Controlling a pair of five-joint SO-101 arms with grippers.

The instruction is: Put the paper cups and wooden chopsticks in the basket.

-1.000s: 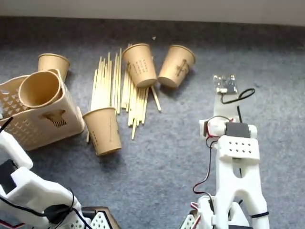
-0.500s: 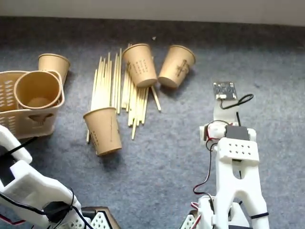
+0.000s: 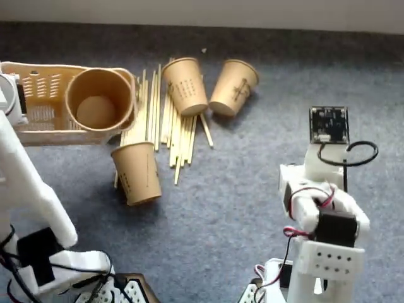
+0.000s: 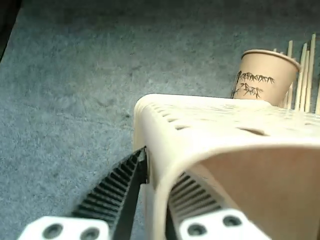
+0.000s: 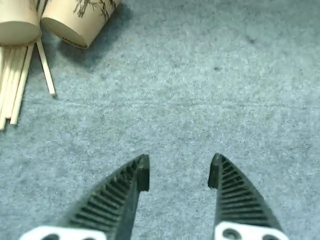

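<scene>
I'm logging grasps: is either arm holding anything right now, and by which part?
The left gripper holds the basket by its wall at one end, one finger outside, one inside. The right gripper is open, holding nothing.

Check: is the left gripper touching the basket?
Touching. In the left wrist view the left gripper clamps the wall of the basket, one finger on each side, with no gap.

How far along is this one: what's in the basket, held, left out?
Done: one paper cup in the basket. In hand: the left gripper clamps the basket's wall; the right gripper is open. Left: chopsticks, the cup atop them, the cup beside it, the near cup, the cup beyond the basket.
</scene>
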